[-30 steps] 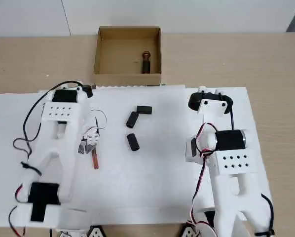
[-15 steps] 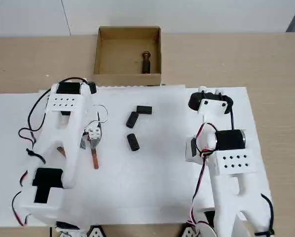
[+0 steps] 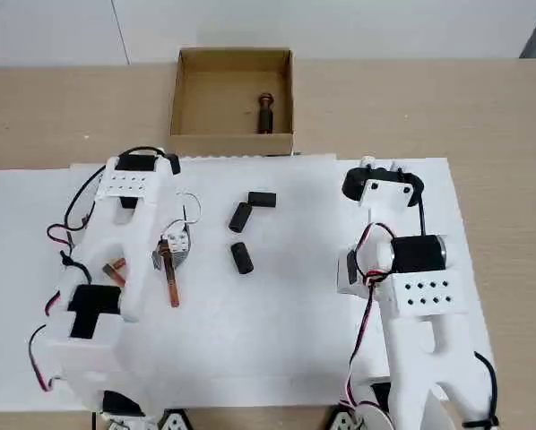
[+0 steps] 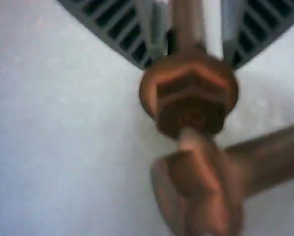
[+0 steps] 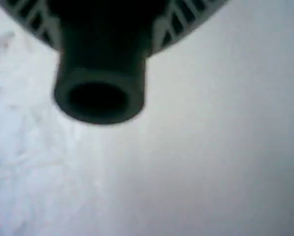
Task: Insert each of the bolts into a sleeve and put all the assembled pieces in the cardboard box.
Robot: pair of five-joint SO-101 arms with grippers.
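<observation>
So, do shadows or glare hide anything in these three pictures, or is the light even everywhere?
High view: even light on the white sheet, no glare; the brown cardboard box is lightly shaded inside, yet its contents show. Left wrist view: the copper-coloured metal bolt shows a soft sheen. Right wrist view: the black tube-shaped sleeve has a dark bore.

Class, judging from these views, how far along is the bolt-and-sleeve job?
Done: one assembled piece lies in the cardboard box. In hand: left gripper holds a bolt, right gripper a sleeve. Left: joining them, plus three loose sleeves and another bolt.
</observation>
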